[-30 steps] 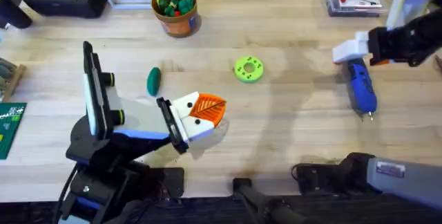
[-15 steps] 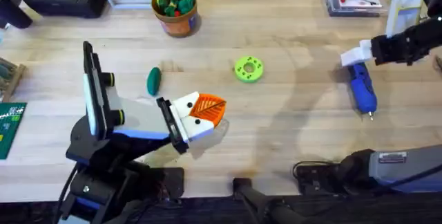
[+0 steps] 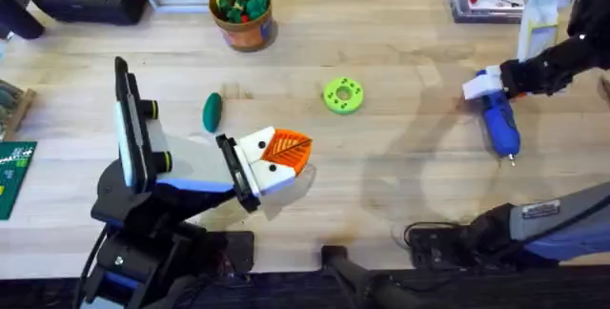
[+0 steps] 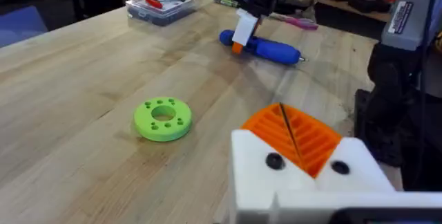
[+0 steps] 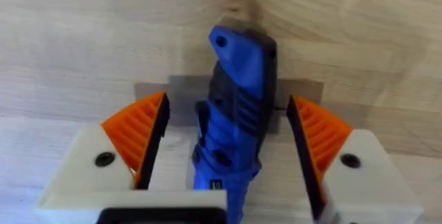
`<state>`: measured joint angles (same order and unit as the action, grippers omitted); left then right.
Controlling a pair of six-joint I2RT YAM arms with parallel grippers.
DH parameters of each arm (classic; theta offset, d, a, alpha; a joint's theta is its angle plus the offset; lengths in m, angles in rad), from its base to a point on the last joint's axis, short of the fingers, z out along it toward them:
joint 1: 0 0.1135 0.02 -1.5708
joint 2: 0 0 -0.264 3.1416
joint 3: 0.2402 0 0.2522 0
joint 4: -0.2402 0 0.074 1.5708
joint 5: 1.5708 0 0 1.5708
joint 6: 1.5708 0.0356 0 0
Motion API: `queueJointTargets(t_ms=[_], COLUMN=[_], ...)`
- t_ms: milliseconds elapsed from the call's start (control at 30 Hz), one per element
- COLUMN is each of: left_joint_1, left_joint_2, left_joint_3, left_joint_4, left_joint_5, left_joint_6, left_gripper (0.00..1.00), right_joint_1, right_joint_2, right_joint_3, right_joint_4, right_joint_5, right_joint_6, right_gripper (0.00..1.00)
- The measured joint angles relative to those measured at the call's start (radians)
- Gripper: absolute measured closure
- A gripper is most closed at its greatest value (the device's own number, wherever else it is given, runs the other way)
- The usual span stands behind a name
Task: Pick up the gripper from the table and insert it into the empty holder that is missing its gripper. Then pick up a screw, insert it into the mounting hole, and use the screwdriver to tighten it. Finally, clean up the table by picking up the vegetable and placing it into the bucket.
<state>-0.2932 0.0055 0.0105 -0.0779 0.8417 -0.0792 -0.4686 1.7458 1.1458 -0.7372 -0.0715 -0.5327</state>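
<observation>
A: Overhead. Right gripper (image 3: 488, 87) over the butt of the screwdriver (image 3: 499, 124), which lies on the table (image 3: 400, 185), tip toward the arms' bases.

B: Left wrist. Left gripper (image 4: 293, 137): orange pads pressed together, holding nothing.

A: Right wrist. Fingers (image 5: 138, 131) spread, one on each side of the blue body, apart from it.

B: Step: picking up the screwdriver, probably. Next: lower, clamp.

We see a blue screwdriver (image 5: 235, 120) on the pale wooden surface (image 3: 400, 185). Our right claw (image 5: 228, 134) is white with orange ribbed pads (image 5: 138, 131).
</observation>
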Motion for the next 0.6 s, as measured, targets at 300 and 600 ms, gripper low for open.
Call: queueJointTargets(t_ms=[300, 600], left_joint_1=[0.000, 0.000], left_joint_2=[0.000, 0.000], left_joint_3=[0.000, 0.000], left_joint_4=[0.000, 0.000], left_joint_5=[0.000, 0.000], left_joint_6=[0.000, 0.000], left_gripper=[0.989, 0.989], right_joint_1=[0.000, -0.001], right_joint_2=[0.000, 0.002], right_joint_3=[0.000, 0.000], right_joint_4=[0.008, 0.012], right_joint_5=[0.000, 0.003], right_joint_6=[-0.012, -0.014], right_gripper=[0.585, 0.976])
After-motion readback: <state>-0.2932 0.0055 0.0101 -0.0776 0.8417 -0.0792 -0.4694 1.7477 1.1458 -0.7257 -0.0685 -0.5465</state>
